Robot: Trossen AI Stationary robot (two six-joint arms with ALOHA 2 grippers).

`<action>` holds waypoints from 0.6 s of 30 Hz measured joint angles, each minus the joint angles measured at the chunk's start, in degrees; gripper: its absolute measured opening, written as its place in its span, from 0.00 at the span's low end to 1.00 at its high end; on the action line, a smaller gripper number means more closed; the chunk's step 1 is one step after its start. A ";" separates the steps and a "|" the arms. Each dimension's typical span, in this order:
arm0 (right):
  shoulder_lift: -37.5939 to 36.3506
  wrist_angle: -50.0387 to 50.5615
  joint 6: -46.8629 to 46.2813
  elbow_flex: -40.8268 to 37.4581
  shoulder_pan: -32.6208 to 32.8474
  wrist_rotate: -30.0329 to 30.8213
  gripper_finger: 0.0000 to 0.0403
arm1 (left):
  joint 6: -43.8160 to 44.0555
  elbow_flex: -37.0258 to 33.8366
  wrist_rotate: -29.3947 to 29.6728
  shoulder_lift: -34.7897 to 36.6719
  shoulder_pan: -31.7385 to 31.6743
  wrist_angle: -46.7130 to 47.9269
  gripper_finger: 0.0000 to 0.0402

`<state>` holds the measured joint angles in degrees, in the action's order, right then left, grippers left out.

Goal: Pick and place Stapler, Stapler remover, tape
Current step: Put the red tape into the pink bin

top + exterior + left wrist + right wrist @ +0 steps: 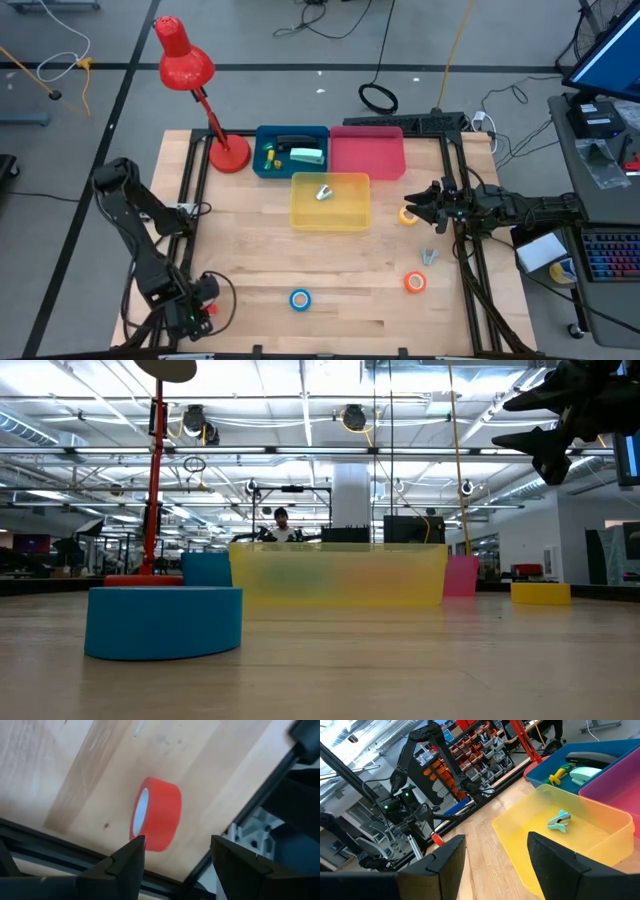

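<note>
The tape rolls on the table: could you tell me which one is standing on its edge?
The red tape roll, at the table's corner by the left gripper. It stands on edge; the blue, orange and yellow rolls lie flat.

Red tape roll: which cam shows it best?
Left wrist view: the red tape roll stands on edge ahead of the open left gripper. High view shows a red speck; right wrist a glimpse; low view nothing.

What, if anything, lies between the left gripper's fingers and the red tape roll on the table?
Nothing visible. In the left wrist view the red tape roll stands on edge on bare wood just beyond the open left gripper, one finger tip almost at its rim.
</note>
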<state>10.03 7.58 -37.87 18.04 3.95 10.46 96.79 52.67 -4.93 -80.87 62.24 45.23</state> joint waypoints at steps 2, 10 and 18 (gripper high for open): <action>0.00 -0.03 0.00 0.00 0.00 0.00 0.52 | -1.26 0.01 -0.04 -1.08 0.00 0.12 0.56; 0.01 -0.08 -0.42 0.00 0.00 0.00 0.52 | -2.23 -0.05 -0.76 -3.59 0.00 3.55 0.56; 0.01 -0.08 -0.44 0.00 0.00 0.00 0.52 | -1.68 -0.05 -1.19 -3.60 -0.27 4.59 0.56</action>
<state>10.04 7.51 -38.30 18.04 3.95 10.46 95.11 52.62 -6.12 -84.47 61.96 49.82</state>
